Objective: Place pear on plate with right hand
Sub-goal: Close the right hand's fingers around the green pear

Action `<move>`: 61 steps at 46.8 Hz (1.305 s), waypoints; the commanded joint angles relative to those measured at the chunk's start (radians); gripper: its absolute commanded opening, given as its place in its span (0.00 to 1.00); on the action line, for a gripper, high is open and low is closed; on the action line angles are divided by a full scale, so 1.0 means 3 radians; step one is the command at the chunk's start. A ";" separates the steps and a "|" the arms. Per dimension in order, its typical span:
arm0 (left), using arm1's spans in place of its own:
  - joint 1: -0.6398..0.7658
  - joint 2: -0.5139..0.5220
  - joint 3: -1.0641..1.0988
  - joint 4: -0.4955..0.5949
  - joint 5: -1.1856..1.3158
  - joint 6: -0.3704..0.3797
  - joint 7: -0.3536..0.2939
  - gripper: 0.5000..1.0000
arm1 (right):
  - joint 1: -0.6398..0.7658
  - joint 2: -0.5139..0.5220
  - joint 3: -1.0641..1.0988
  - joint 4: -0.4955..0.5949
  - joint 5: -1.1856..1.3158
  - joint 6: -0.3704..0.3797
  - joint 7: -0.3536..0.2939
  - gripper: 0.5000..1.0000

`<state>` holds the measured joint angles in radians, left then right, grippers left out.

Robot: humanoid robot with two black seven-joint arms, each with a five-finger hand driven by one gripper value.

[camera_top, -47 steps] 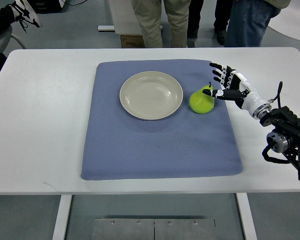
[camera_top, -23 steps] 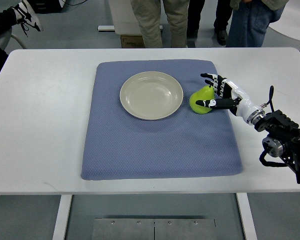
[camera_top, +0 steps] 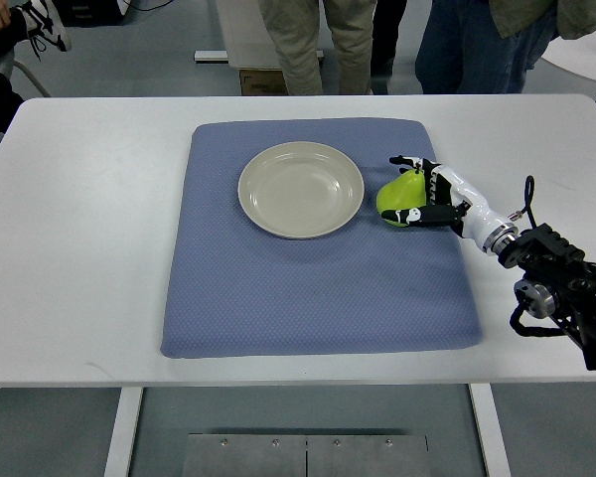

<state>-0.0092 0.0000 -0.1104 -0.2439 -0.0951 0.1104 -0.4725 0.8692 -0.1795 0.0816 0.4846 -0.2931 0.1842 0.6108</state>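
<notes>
A white counter [camera_top: 89, 248] fills most of the frame, with a blue-grey mat [camera_top: 308, 288] spread across its middle. On the upper half of the mat sits a round cream plate [camera_top: 301, 189], bare inside. Just right of the plate, near but not touching its rim, the green pear [camera_top: 395, 196] rests on the mat with its short dark stem pointing toward the top of the frame.

The right hand [camera_top: 429, 193] comes in from the right edge, its black wrist housing and cabling low at the right of the frame and its white forearm angling up and left toward the fruit. Its black-tipped fingers [camera_top: 407, 161] curl over the pear's upper right side while the thumb [camera_top: 414, 215] reaches along the lower side, so the hand is still mostly open around the pear (the fruit sits on the mat, not on the plate).

No left arm shows anywhere along the left edge. Along the top of the frame stand several people's legs [camera_top: 323, 45] in trousers and jeans behind the counter, and a shoe [camera_top: 42, 22] shows at the upper left corner.
</notes>
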 commanded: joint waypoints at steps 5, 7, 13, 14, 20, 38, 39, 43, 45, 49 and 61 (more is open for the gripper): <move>0.0000 0.0000 0.0000 0.0000 0.0000 0.0000 0.0000 1.00 | 0.0002 0.0000 -0.0016 0.0000 -0.0005 0.0000 0.0000 0.84; 0.0000 0.0000 0.0000 0.0000 0.0000 0.0000 0.0000 1.00 | 0.0002 0.0005 -0.0036 0.0000 -0.0005 0.0000 0.0000 0.79; 0.0000 0.0000 0.0000 0.0000 0.0000 0.0000 0.0000 1.00 | 0.0002 0.0015 -0.0134 -0.0010 -0.0005 -0.0026 0.0000 0.54; 0.0000 0.0000 0.0000 0.0000 0.0000 0.0000 0.0000 1.00 | 0.0007 0.0020 -0.0154 -0.0015 -0.0005 -0.0036 0.0000 0.53; 0.0000 0.0000 0.0000 0.0000 0.0000 0.0000 0.0000 1.00 | 0.0007 0.0036 -0.0185 -0.0015 -0.0005 -0.0087 0.0000 0.52; 0.0000 0.0000 0.0000 0.0000 0.0000 0.0000 0.0000 1.00 | 0.0017 0.0036 -0.0195 -0.0020 -0.0005 -0.0087 0.0000 0.32; 0.0000 0.0000 0.0000 0.0000 0.0000 0.0000 0.0000 1.00 | 0.0017 0.0036 -0.0195 -0.0020 -0.0005 -0.0087 0.0000 0.33; 0.0000 0.0000 0.0000 0.0000 0.0000 0.0000 0.0000 1.00 | 0.0017 0.0036 -0.0195 -0.0020 -0.0005 -0.0087 0.0000 0.33; 0.0000 0.0000 0.0000 0.0000 0.0000 0.0000 0.0000 1.00 | 0.0017 0.0041 -0.0200 -0.0020 -0.0005 -0.0092 0.0000 0.32; 0.0000 0.0000 0.0000 0.0000 0.0000 0.0000 0.0000 1.00 | 0.0012 0.0046 -0.0200 -0.0020 -0.0010 -0.0108 0.0000 0.30; 0.0000 0.0000 0.0000 0.0000 0.0000 0.0000 0.0000 1.00 | 0.0012 0.0061 -0.0282 -0.0020 -0.0015 -0.0236 0.0000 0.44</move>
<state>-0.0092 0.0000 -0.1105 -0.2439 -0.0951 0.1104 -0.4725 0.8741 -0.1610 -0.0015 0.4802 -0.2967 0.1158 0.6113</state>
